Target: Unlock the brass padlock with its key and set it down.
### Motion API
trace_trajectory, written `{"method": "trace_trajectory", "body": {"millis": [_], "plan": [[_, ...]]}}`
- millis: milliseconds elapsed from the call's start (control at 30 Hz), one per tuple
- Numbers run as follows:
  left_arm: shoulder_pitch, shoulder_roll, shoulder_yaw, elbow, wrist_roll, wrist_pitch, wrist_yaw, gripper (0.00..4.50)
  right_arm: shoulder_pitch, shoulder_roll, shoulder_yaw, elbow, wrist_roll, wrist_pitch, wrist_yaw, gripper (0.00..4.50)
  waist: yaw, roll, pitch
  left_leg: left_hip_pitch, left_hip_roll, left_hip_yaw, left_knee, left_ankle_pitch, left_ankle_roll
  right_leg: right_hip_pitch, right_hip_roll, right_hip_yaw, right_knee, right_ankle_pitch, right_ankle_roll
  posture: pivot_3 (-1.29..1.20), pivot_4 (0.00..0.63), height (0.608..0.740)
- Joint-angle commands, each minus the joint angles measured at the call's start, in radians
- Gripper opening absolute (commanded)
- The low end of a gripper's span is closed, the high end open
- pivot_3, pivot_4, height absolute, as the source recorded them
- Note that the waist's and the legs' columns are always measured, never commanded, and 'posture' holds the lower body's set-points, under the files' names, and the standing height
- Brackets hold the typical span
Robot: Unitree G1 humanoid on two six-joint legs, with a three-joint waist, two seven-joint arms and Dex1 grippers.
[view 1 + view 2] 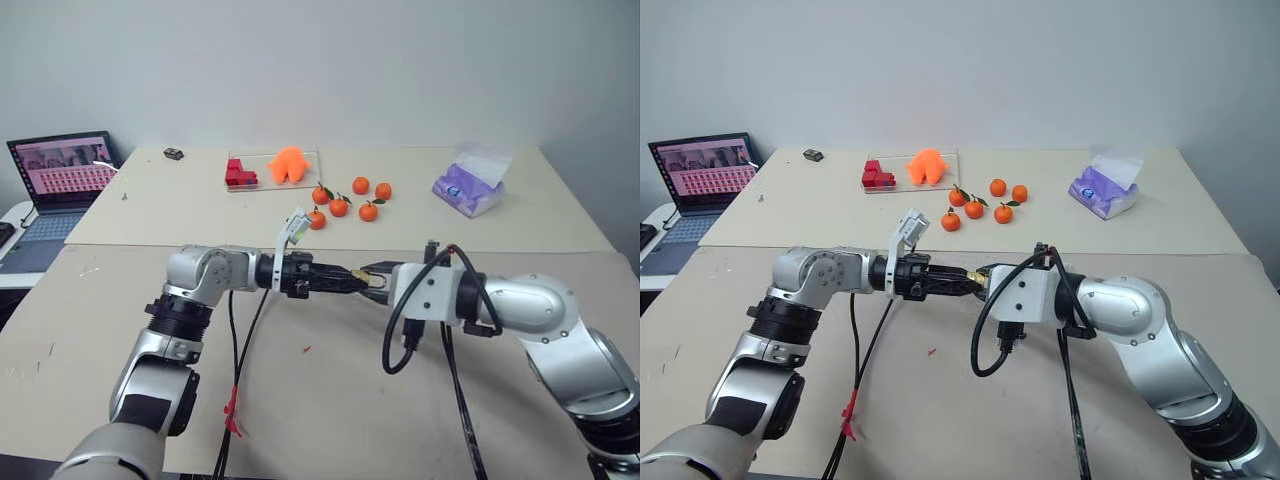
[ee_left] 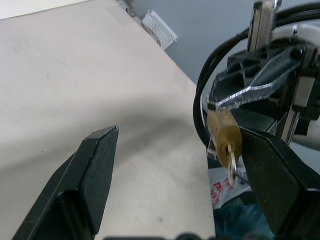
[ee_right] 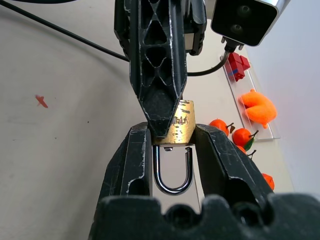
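Padlock and key are the small things here, and my head views barely give them: at the centre of the frame my left gripper [image 1: 362, 281] and right gripper [image 1: 385, 278] meet tip to tip above the table [image 1: 330, 400], with just a speck of gold between them. My right wrist camera tells more. There the brass padlock [image 3: 181, 125] sits pinched between my right fingers [image 3: 135, 160], body up and silvery shackle hanging down between them, open as far as I can see. One black finger of my left gripper crosses in front and hides the left part of the brass body. My left wrist camera shows what the other misses: the key [image 2: 231, 167], its ring head dangling from the padlock's end face, just beside my left finger [image 2: 272, 177]. My left fingers stand spread wide, holding nothing. Whether that finger touches the key I cannot tell. Tangerines [image 1: 350, 200] lie well apart, upper centre.
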Motion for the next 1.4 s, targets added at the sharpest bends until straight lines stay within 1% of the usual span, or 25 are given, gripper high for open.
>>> {"method": "trace_trajectory", "body": {"millis": [33, 133, 200, 233, 267, 300, 433, 467, 500, 533, 567, 967, 1033, 1100, 1133, 1167, 1200, 1233, 1300, 1400], "plan": [[-0.024, -0.006, 0.025, -0.02, -0.017, -0.001, -0.004, 3.98, -0.006, -0.003, -0.032, -0.038, 0.008, 0.008, -0.012, 0.9, -0.001, 0.0, 0.0, 0.0, 0.0, 0.0, 0.0, 0.0, 0.0, 0.0, 0.0, 0.0, 0.0, 0.0, 0.0, 0.0, 0.15, 0.661], [-0.023, -0.01, 0.028, -0.015, -0.017, 0.006, 0.0, 3.98, -0.007, -0.003, -0.031, -0.037, 0.007, 0.008, -0.012, 0.9, -0.002, -0.001, 0.001, 0.0, 0.0, 0.0, 0.0, 0.0, 0.0, 0.0, 0.0, 0.0, 0.0, 0.0, 0.0, 0.0, 0.15, 0.661], [-0.021, -0.006, 0.017, -0.019, -0.006, -0.008, -0.006, 3.48, -0.01, -0.002, -0.03, -0.034, 0.007, 0.007, -0.011, 0.9, -0.001, -0.001, 0.001, 0.0, 0.0, 0.0, 0.0, 0.0, 0.0, 0.0, 0.0, 0.0, 0.0, 0.0, 0.0, 0.0, 0.15, 0.661], [-0.02, -0.004, 0.012, -0.022, -0.003, -0.011, -0.008, 3.3, -0.012, -0.002, -0.03, -0.033, 0.008, 0.007, -0.011, 0.9, -0.001, -0.001, 0.001, 0.0, 0.0, 0.0, 0.0, 0.0, 0.0, 0.0, 0.0, 0.0, 0.0, 0.0, 0.0, 0.0, 0.15, 0.661], [-0.019, -0.003, 0.009, -0.025, -0.002, -0.01, -0.011, 2.86, -0.013, -0.002, -0.03, -0.032, 0.008, 0.006, -0.011, 0.9, -0.001, -0.001, 0.001, 0.0, 0.0, 0.0, 0.0, 0.0, 0.0, 0.0, 0.0, 0.0, 0.0, 0.0, 0.0, 0.0, 0.15, 0.661], [-0.019, -0.003, 0.009, -0.026, -0.003, -0.008, -0.014, 2.61, -0.015, -0.002, -0.03, -0.029, 0.008, 0.005, -0.01, 0.9, 0.0, -0.001, 0.001, 0.0, 0.0, 0.0, 0.0, 0.0, 0.0, 0.0, 0.0, 0.0, 0.0, 0.0, 0.0, 0.0, 0.15, 0.661], [-0.014, -0.002, 0.012, -0.04, -0.016, -0.002, -0.032, 1.15, -0.016, -0.003, -0.029, -0.03, 0.008, 0.006, -0.009, 0.9, -0.001, -0.001, 0.001, 0.0, 0.0, 0.0, 0.0, 0.0, 0.0, 0.0, 0.0, 0.0, 0.0, 0.0, 0.0, 0.0, 0.15, 0.661], [-0.01, 0.0, 0.012, -0.05, -0.024, 0.0, -0.04, 0.9, -0.016, -0.003, -0.029, -0.03, 0.008, 0.007, -0.009, 0.9, -0.001, -0.001, 0.001, 0.0, 0.0, 0.0, 0.0, 0.0, 0.0, 0.0, 0.0, 0.0, 0.0, 0.0, 0.0, 0.0, 0.15, 0.661], [-0.007, 0.001, 0.013, -0.058, -0.03, 0.003, -0.044, 0.47, -0.016, -0.003, -0.029, -0.03, 0.008, 0.008, -0.009, 0.9, -0.001, -0.001, 0.001, 0.0, 0.0, 0.0, 0.0, 0.0, 0.0, 0.0, 0.0, 0.0, 0.0, 0.0, 0.0, 0.0, 0.15, 0.661], [-0.004, 0.002, 0.013, -0.066, -0.036, 0.005, -0.048, 0.2, -0.016, -0.003, -0.029, -0.031, 0.009, 0.009, -0.01, 0.9, -0.001, -0.001, 0.001, 0.0, 0.0, 0.0, 0.0, 0.0, 0.0, 0.0, 0.0, 0.0, 0.0, 0.0, 0.0, 0.0, 0.15, 0.661], [-0.002, 0.002, 0.013, -0.07, -0.039, 0.006, -0.049, 0.08, -0.016, -0.003, -0.028, -0.032, 0.009, 0.01, -0.01, 0.9, -0.001, -0.001, 0.001, 0.0, 0.0, 0.0, 0.0, 0.0, 0.0, 0.0, 0.0, 0.0, 0.0, 0.0, 0.0, 0.0, 0.15, 0.661], [-0.013, 0.001, 0.017, -0.053, -0.036, -0.003, -0.036, 0.08, -0.01, 0.0, -0.034, -0.034, 0.023, 0.024, -0.008, 0.9, -0.001, -0.001, 0.001, 0.0, 0.0, 0.0, 0.0, 0.0, 0.0, 0.0, 0.0, 0.0, 0.0, 0.0, 0.0, 0.0, 0.15, 0.661], [-0.013, 0.0, 0.017, -0.051, -0.036, -0.004, -0.034, 0.08, -0.01, 0.004, -0.041, -0.034, 0.034, 0.031, -0.008, 1.9, -0.001, -0.001, 0.001, 0.0, 0.0, 0.0, 0.0, 0.0, 0.0, 0.0, 0.0, 0.0, 0.0, 0.0, 0.0, 0.0, 0.15, 0.661], [-0.012, 0.0, 0.018, -0.051, -0.036, -0.004, -0.033, 0.08, -0.009, 0.003, -0.044, -0.037, 0.041, 0.037, -0.008, 2.33, -0.001, -0.002, 0.001, 0.0, 0.0, 0.0, 0.0, 0.0, 0.0, 0.0, 0.0, 0.0, 0.0, 0.0, 0.0, 0.0, 0.15, 0.661], [-0.011, 0.0, 0.018, -0.051, -0.036, -0.005, -0.033, 0.08, -0.008, 0.001, -0.046, -0.039, 0.047, 0.041, -0.008, 2.76, 0.0, -0.002, 0.001, 0.0, 0.0, 0.0, 0.0, 0.0, 0.0, 0.0, 0.0, 0.0, 0.0, 0.0, 0.0, 0.0, 0.15, 0.661], [-0.011, 0.001, 0.017, -0.051, -0.036, -0.005, -0.033, 0.08, -0.007, -0.003, -0.051, -0.041, 0.054, 0.047, -0.007, 3.0, 0.0, -0.001, 0.001, 0.0, 0.0, 0.0, 0.0, 0.0, 0.0, 0.0, 0.0, 0.0, 0.0, 0.0, 0.0, 0.0, 0.15, 0.661], [-0.01, 0.003, 0.017, -0.051, -0.035, -0.006, -0.034, 0.08, -0.006, -0.007, -0.058, -0.043, 0.065, 0.06, -0.005, 3.34, 0.0, -0.001, 0.001, 0.0, 0.0, 0.0, 0.0, 0.0, 0.0, 0.0, 0.0, 0.0, 0.0, 0.0, 0.0, 0.0, 0.15, 0.661], [-0.01, 0.005, 0.015, -0.05, -0.034, -0.008, -0.035, 0.08, -0.002, -0.005, -0.086, -0.049, 0.108, 0.123, 0.003, 3.8, 0.0, -0.001, 0.001, 0.0, 0.0, 0.0, 0.0, 0.0, 0.0, 0.0, 0.0, 0.0, 0.0, 0.0, 0.0, 0.0, 0.15, 0.661], [-0.011, 0.01, 0.014, -0.048, -0.031, -0.01, -0.038, 0.08, -0.004, -0.023, -0.15, -0.049, 0.181, 0.211, 0.031, 4.39, 0.0, -0.002, 0.001, 0.0, 0.0, 0.0, 0.0, 0.0, 0.0, 0.0, 0.0, 0.0, 0.0, 0.0, 0.0, 0.0, 0.15, 0.661], [-0.013, 0.018, 0.015, -0.044, -0.03, -0.011, -0.042, 0.08, -0.04, -0.045, -0.24, -0.03, 0.26, 0.283, 0.045, 4.45, -0.001, -0.002, 0.002, -0.001, 0.0, 0.0, 0.0, 0.0, 0.0, 0.0, 0.0, 0.0, 0.0, 0.0, -0.001, 0.0, 0.15, 0.661]]}}
